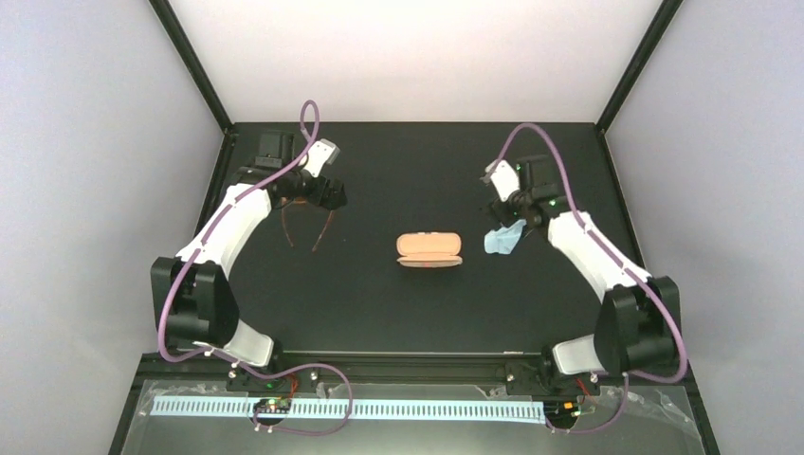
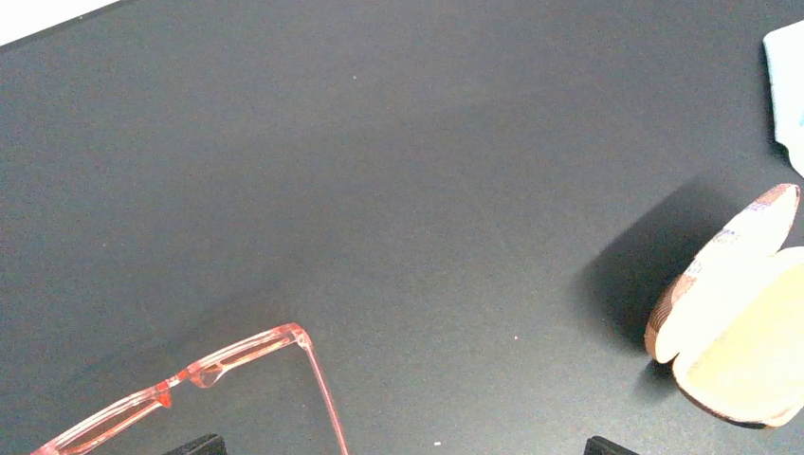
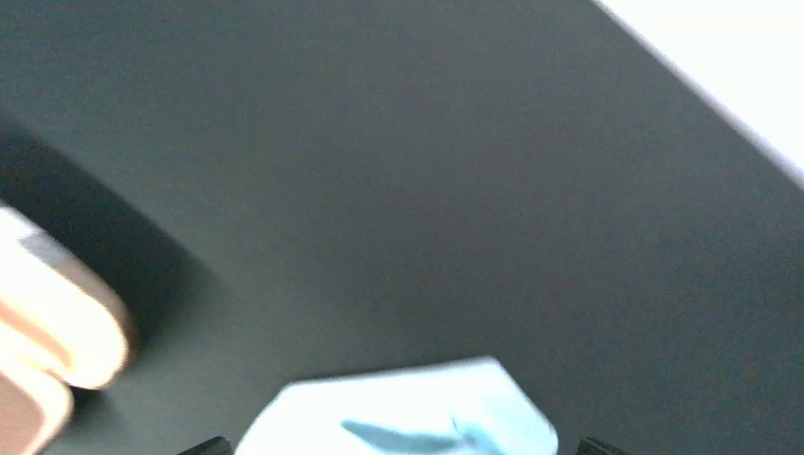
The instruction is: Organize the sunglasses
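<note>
The sunglasses (image 1: 305,226), with a translucent reddish frame, lie on the black table at the left, their temple arms pointing toward the near edge. My left gripper (image 1: 320,195) hovers over the frame, open. In the left wrist view the frame (image 2: 190,372) lies at the lower left and one temple runs down between my wide-apart fingertips (image 2: 194,444); my left gripper (image 2: 398,447) holds nothing. My right gripper (image 1: 517,216) is open over the light-blue cloth (image 1: 502,239). In the right wrist view the cloth (image 3: 408,412) lies between the spread fingertips (image 3: 590,445).
The brown case (image 1: 429,249) lies open at the table's middle, its pale lining up. It also shows in the left wrist view (image 2: 735,327) and, blurred, in the right wrist view (image 3: 52,327). The cloth's corner appears in the left wrist view (image 2: 787,85).
</note>
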{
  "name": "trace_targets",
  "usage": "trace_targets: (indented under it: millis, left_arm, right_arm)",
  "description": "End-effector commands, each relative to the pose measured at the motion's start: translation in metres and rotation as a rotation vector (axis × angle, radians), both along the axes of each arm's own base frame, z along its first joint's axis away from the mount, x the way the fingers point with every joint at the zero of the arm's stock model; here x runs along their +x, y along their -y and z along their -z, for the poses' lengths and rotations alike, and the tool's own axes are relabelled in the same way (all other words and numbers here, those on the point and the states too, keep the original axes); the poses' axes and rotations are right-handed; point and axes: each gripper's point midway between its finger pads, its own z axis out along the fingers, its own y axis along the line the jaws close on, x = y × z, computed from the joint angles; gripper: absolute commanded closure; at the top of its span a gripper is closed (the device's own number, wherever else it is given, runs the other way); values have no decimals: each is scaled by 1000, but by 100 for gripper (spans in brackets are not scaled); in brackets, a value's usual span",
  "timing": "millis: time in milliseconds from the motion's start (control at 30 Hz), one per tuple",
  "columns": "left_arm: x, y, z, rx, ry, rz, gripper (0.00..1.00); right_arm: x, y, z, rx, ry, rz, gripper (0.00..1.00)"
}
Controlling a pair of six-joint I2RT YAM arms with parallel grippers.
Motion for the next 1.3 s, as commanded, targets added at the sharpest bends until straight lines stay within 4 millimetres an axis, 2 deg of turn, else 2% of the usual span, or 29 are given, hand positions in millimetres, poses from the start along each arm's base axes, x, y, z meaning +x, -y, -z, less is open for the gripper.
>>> trace_targets:
  millis: [0, 100, 267, 467, 633, 933, 1267]
  left_arm:
    - [1, 1, -21, -18, 41, 6, 1]
    - [0, 4, -24, -38, 54, 16, 1]
    - [-3, 8, -21, -64, 33, 25, 1]
    - [-8, 14, -21, -100, 24, 50, 1]
    - [-8, 17, -24, -117, 28, 61, 1]
    - [-9, 19, -23, -125, 23, 68, 1]
    - [-9, 22, -23, -139, 17, 77, 1]
  right_arm:
    - [2, 61, 34, 79, -251, 322, 5]
    - [13, 79, 48, 142, -304, 453, 6]
    - [24, 85, 68, 168, -344, 552, 7]
    - [34, 110, 89, 232, -407, 666, 12]
    - [36, 113, 108, 249, -469, 694, 19]
    - [37, 115, 120, 232, -494, 685, 52]
    - [41, 112, 109, 265, -482, 642, 85]
